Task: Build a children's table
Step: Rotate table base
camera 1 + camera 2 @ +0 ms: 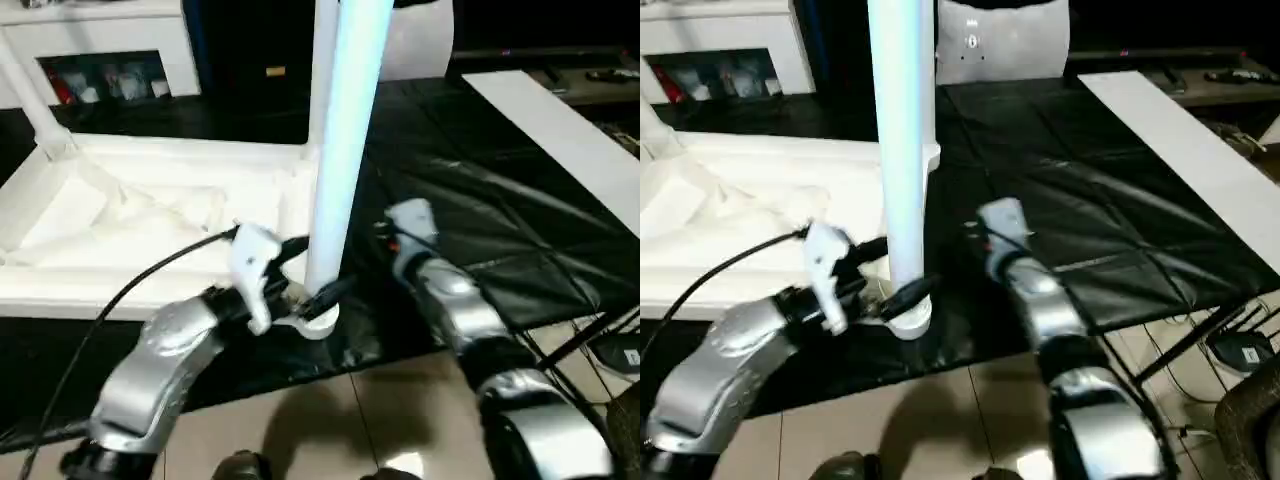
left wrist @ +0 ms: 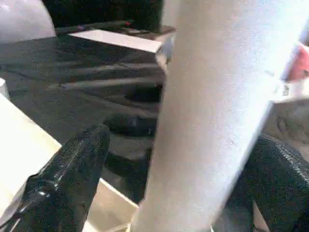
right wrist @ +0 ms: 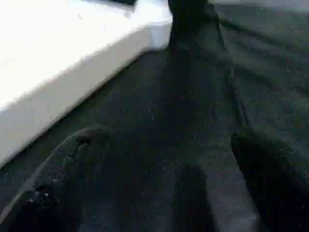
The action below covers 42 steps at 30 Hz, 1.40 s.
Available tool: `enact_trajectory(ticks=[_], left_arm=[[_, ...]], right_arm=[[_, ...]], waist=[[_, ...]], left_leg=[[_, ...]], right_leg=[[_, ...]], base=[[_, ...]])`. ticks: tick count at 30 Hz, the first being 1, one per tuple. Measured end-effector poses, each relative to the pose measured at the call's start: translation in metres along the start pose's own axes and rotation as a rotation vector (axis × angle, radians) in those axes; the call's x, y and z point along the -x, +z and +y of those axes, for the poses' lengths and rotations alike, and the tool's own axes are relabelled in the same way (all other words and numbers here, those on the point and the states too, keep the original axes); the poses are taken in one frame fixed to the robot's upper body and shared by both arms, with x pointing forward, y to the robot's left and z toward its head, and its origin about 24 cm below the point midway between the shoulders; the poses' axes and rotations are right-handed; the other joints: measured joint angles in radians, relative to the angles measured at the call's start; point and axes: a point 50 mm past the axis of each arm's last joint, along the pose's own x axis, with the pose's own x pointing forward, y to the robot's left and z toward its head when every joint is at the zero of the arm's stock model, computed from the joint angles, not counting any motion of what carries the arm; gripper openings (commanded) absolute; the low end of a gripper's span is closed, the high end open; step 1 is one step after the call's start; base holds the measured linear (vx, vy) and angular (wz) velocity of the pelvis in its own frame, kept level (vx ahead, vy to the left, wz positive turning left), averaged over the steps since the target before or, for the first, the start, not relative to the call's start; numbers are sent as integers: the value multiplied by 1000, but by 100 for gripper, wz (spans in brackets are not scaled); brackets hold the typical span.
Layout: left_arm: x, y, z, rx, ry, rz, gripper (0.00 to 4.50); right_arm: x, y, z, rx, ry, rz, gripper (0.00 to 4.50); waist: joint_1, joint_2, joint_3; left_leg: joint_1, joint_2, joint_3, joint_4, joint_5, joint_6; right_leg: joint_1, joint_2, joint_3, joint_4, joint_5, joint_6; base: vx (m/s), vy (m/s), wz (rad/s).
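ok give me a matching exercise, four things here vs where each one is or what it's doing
Things:
1. left gripper
2. right gripper
3. upright leg
4. table top

States:
A. lying upside down on the black mat
B. open around the leg's base
C. standing in the near corner socket
D. open over bare mat, holding nothing

Pairs: 1-B, 2-D, 3-C, 4-A

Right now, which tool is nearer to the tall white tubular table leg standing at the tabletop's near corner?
Left. The left tool straddles the tall white tubular leg near its base, one finger on each side. The right tool hovers over the black mat beside it, apart.
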Motion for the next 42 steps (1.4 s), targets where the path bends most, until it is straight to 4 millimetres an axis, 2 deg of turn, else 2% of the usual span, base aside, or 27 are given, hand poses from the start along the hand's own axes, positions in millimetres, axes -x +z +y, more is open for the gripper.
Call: enact_trajectory(ticks=[4, 6, 11, 13, 17, 22, 23, 26, 28, 32, 34, 37, 39, 42], left_arm=[[20, -3, 14, -31, -17, 90, 448], [26, -7, 20, -52, -43, 140, 421], [39, -11, 41, -124, -89, 243, 388], [39, -9, 45, -161, -123, 278, 373], [43, -19, 52, -214, -176, 384, 341], [38, -20, 57, -258, -233, 406, 313], [37, -18, 60, -276, -247, 417, 285], [34, -18, 64, -307, -278, 443, 278], [33, -19, 65, -312, -294, 457, 253], [29, -19, 65, -289, -279, 423, 243], [25, -15, 62, -192, -225, 309, 243], [34, -4, 55, -81, -172, 161, 243], [41, -8, 53, -59, -133, 139, 243], [48, -23, 48, -77, -88, 185, 243]], right_arm=[[14, 6, -13, 43, 35, -35, 450], [23, 8, -18, 73, 79, -51, 450], [50, 12, -17, 178, 265, -37, 450], [59, 13, -16, 177, 305, -36, 450], [76, 14, -11, 165, 389, -34, 450], [97, 15, 0, 160, 536, -2, 450], [101, 16, 4, 160, 582, 9, 450], [107, 18, 11, 153, 655, 29, 450], [109, 20, 12, 155, 670, 33, 450], [109, 22, 13, 143, 656, 33, 450], [112, 25, 19, 108, 649, 11, 450], [120, 24, 29, 60, 666, 1, 450], [122, 19, 29, 42, 650, 17, 450], [123, 16, 31, 21, 634, 22, 450]], waist=[[-1, 0, 0], [0, 0, 0], [5, 0, 0], [4, 0, 0], [2, 0, 0], [5, 0, 0], [6, 0, 0], [5, 0, 0], [4, 0, 0], [4, 3, 0], [7, 5, 0], [9, 5, 0], [6, 5, 0], [3, 2, 1]], left_leg=[[1, 0, 0, 0, 0, 0], [1, 0, 0, 0, 0, 0], [0, 0, 0, 0, 0, 0], [1, 0, 0, 0, 0, 0], [1, 0, 0, -1, 0, 0], [1, 0, 0, -1, 0, 0], [2, 0, 0, -1, 0, 0], [2, 0, 0, -1, 0, 0], [2, 0, 0, -1, 0, 0], [2, 0, 0, -1, 0, 0], [1, 0, 0, -1, 0, 0], [1, 0, 0, -1, 0, 0], [2, 0, 0, -1, 0, 0], [3, 0, 0, -1, 0, 0]], right_leg=[[0, 0, 0, 1, 0, 0], [0, 0, 1, 0, 0, 0], [1, 0, 1, -1, 0, 0], [1, 0, 1, -2, 0, 0], [1, 0, 1, -2, 0, 0], [2, 0, 0, -2, 0, 0], [2, 0, 0, -2, 0, 0], [2, -1, 0, -2, 0, -1], [2, -1, 1, -2, 1, -1], [2, -1, 0, -2, 1, -1], [2, -1, 0, -2, 0, -1], [2, -1, 0, -2, 0, -3], [2, -1, 0, -2, 0, -3], [2, -1, 0, -2, 0, -2]], base=[[0, 0, 0], [0, 0, 0], [0, 0, 0], [0, 0, 0], [0, 0, 0], [0, 0, 0], [0, 0, 0], [0, 0, 0], [0, 0, 0], [0, 0, 0], [0, 0, 0], [0, 0, 0], [0, 0, 0], [0, 0, 0]])
